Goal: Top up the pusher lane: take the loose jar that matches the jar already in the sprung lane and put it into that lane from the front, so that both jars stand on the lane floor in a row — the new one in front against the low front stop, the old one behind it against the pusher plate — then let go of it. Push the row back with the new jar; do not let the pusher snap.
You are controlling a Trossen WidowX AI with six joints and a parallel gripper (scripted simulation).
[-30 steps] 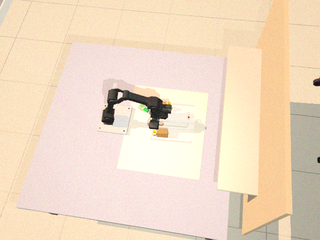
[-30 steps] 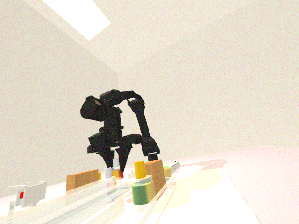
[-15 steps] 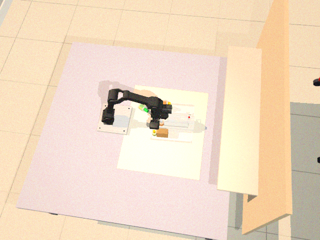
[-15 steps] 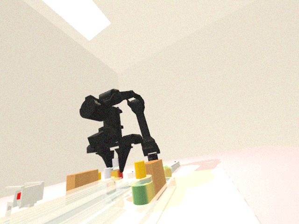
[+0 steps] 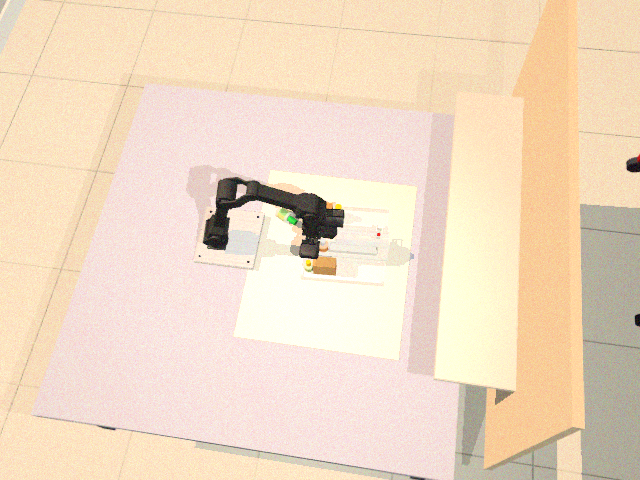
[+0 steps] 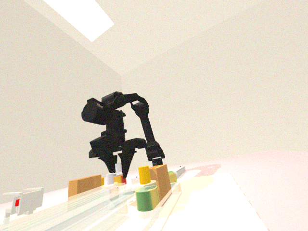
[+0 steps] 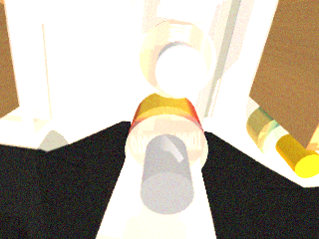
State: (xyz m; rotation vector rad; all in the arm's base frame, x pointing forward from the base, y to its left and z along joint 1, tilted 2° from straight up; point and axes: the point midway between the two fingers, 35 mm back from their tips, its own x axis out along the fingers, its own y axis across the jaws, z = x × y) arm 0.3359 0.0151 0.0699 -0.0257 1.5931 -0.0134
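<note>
My gripper [image 5: 309,252] [image 6: 118,174] [image 7: 165,134] is shut on a jar with a pale grey cap and an orange-red label. This held jar [image 6: 118,167] [image 7: 166,194] is in front of the lane jar, at the front end of the middle lane. Its cap shows higher than the lane jar's cap in the exterior view. The lane jar [image 5: 323,248] [image 6: 109,179] [image 7: 181,67] has a matching pale cap and stands in the lane. In the wrist view the two jars look very close; contact is unclear. The held jar's base, the front stop and the pusher plate cannot be made out.
A jar with a yellow cap [image 5: 308,263] [image 7: 299,156] stands beside the lane, near a brown block [image 5: 324,266] [image 6: 85,185]. Another yellow-capped jar [image 6: 144,175] stands by a second brown block [image 6: 162,182] on the other side. A green-capped jar [image 5: 285,215] lies in front of the rack.
</note>
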